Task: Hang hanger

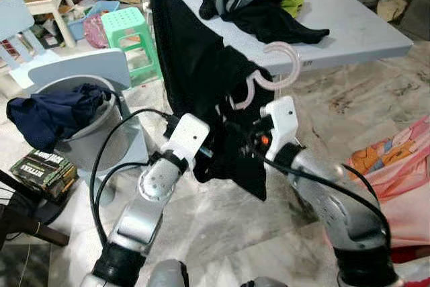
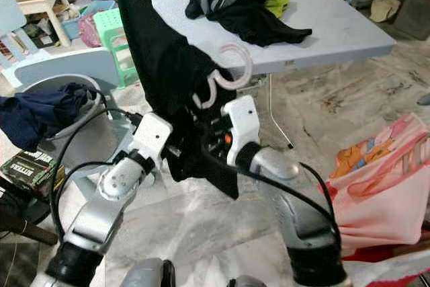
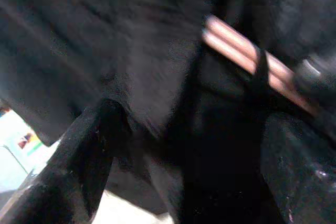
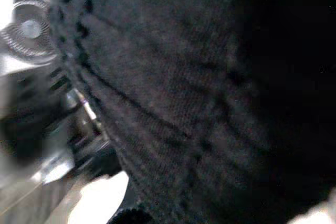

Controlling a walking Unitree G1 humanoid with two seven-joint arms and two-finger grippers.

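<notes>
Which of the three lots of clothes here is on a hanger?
The black garment held up between the two grippers, with the pink hanger hooking out of it. The pile lies on the table; the navy cloth drapes over the bin.

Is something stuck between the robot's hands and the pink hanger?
Yes, the black garment. It drapes over the hanger, leaving the pink hook bare. No rail to hang it on can be seen.

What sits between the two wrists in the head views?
The black garment on the pink hanger hangs between them, in both eye views.
</notes>
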